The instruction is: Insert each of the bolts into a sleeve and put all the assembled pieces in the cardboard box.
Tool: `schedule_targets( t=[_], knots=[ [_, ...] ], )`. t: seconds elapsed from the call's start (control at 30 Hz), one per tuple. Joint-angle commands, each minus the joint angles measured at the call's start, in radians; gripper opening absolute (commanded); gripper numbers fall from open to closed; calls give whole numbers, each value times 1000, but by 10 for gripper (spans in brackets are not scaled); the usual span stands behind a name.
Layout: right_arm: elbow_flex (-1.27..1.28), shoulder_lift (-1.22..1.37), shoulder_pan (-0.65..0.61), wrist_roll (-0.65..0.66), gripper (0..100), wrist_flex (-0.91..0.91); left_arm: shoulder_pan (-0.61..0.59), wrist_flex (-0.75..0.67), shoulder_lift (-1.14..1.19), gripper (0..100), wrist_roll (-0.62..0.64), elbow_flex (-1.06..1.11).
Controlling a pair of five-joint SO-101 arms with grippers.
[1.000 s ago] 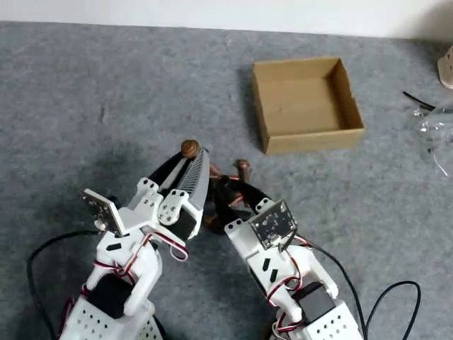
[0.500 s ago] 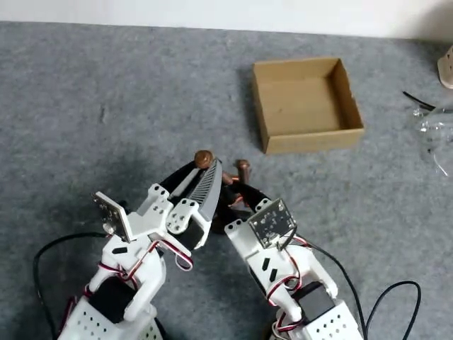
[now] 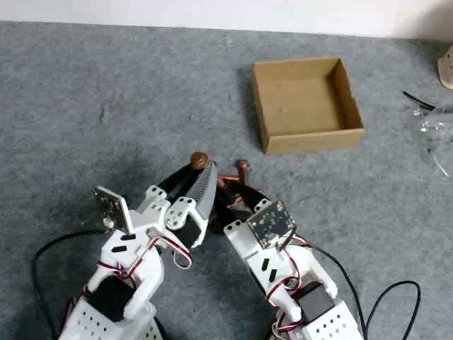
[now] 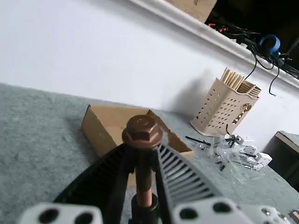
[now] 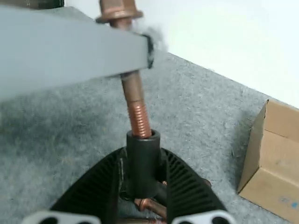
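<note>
Insertion step: the left gripper (image 4: 142, 151) pinches 1 bolt (image 4: 142, 132), its tip just inside the sleeve (image 5: 141, 172) clamped by the right gripper (image 5: 142, 158), near the cardboard box (image 3: 315, 140); next, I'd say, a straight push down

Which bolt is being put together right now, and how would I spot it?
Find the cardboard box on the grey carpet, then look to the left and in front of its near left corner. The held bolt sits head-up between the left arm's fingers, its threaded end in the mouth of the black sleeve. Unlike the loose bolt beside it, which nothing grips, this one is clamped.
</note>
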Motion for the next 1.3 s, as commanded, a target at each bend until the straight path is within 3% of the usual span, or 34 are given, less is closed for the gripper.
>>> schedule_targets(
  t=[0.0, 0.33, 0.7, 0.77, 0.97, 1.07, 1.27],
  knots=[
    [127, -25, -1, 11, 4, -10, 33, 58, 2, 4, 14, -5],
    [127, -25, -2, 103, 4, -8, 68, 210, 8, 4, 12, -58],
    [127, -25, -2, 103, 4, -8, 67, 245, 1, 7, 11, -47],
    [127, -25, -2, 103, 4, -8, 67, 245, 5, 56, 11, -45],
    [127, -25, -2, 103, 4, -8, 70, 315, 8, 375, 18, -25],
    [127, -25, -2, 103, 4, -8, 28, 333, 1, 391, 61, -30],
    [127, -25, -2, 103, 4, -8, -168, 338, 1, 357, 204, -125]
  ],
)
